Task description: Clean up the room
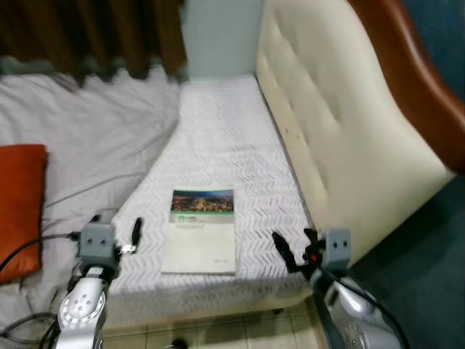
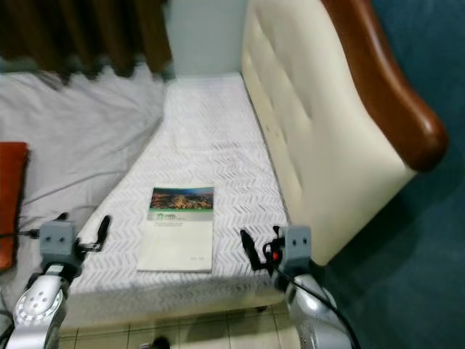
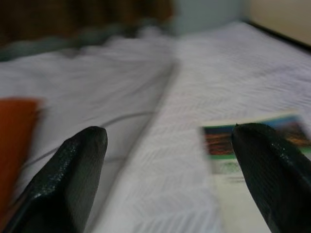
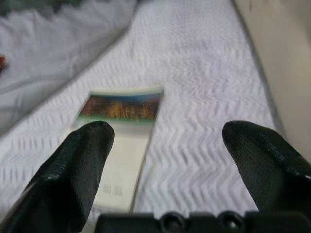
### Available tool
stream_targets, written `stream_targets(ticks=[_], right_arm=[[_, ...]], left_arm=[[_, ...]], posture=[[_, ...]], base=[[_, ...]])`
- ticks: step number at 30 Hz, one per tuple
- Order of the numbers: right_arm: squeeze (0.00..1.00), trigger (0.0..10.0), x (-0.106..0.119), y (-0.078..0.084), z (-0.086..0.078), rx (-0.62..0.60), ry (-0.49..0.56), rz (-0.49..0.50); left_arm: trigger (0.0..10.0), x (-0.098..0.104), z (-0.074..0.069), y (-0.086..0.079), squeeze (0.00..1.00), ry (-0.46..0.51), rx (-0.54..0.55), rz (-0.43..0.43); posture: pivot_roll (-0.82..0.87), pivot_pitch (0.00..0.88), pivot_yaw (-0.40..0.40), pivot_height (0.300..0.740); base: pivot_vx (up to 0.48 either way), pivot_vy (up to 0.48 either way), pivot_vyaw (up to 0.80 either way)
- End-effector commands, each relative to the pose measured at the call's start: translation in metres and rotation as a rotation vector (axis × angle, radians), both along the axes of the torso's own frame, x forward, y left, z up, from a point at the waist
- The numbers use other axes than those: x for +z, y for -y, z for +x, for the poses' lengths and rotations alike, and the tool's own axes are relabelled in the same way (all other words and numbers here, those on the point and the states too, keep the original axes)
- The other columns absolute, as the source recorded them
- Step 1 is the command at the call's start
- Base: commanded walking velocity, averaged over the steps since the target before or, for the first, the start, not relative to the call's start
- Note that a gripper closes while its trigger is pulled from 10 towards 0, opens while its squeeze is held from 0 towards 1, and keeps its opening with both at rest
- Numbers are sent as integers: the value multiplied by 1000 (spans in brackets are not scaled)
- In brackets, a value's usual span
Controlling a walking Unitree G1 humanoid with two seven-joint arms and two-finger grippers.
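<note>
Early, we judge: book (image 1: 201, 230) untouched on bed (image 1: 225, 138); left gripper (image 3: 165, 160) and right gripper (image 4: 163, 160) flank it, jaws spread, empty.

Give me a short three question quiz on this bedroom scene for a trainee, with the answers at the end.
1. True or false: the booklet lies flat on the white patterned cover.
2. The orange cushion lies on which side of the bed, the robot's left or right?
3. What state are the left gripper and right gripper in: A) both open and holding nothing, B) both shut on the booklet, C) one holding the cushion?

Key: 1. True. 2. Left, on the rumpled grey sheet. 3. A.
</note>
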State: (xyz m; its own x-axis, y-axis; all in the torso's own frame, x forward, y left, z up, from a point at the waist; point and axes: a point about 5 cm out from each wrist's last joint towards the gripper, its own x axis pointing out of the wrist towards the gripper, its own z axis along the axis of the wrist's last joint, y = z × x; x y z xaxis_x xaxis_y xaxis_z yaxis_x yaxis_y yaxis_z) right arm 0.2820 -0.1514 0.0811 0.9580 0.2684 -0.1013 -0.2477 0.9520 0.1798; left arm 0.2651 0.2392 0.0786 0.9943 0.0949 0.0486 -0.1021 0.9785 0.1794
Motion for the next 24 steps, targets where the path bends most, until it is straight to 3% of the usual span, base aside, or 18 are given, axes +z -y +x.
stream_targets(ticks=[1,2,3,6,8,15,24], right_arm=[[0,10000,-12,5,2,-45,-38,21],[0,10000,-12,3,6,-44,-35,23],[0,10000,-12,3,6,-44,-35,23],[0,10000,-12,-3,13,-25,-20,17],[0,10000,-14,-5,15,-19,-13,13],[0,10000,-19,-6,16,-13,-10,8],[0,10000,-22,-7,17,-9,9,-4]], left_arm=[[10000,1,-3,17,0,-5,-28,7],[10000,1,-1,34,0,-2,-80,-2],[10000,1,-1,34,0,-2,-80,-2],[10000,5,10,59,0,-4,-156,-21],[10000,11,13,64,0,-9,-170,-10],[10000,7,18,64,0,-62,-145,-20],[10000,2,22,54,0,-115,-146,1]], posture=[[190,0,-93,740],[194,0,-93,740],[194,0,-93,740],[179,0,-83,740],[172,0,-82,740],[155,0,-80,740],[151,0,-83,740]], base=[[0,0,0],[0,0,0],[0,0,0],[0,150,0],[0,458,0],[0,470,509],[0,480,0]])
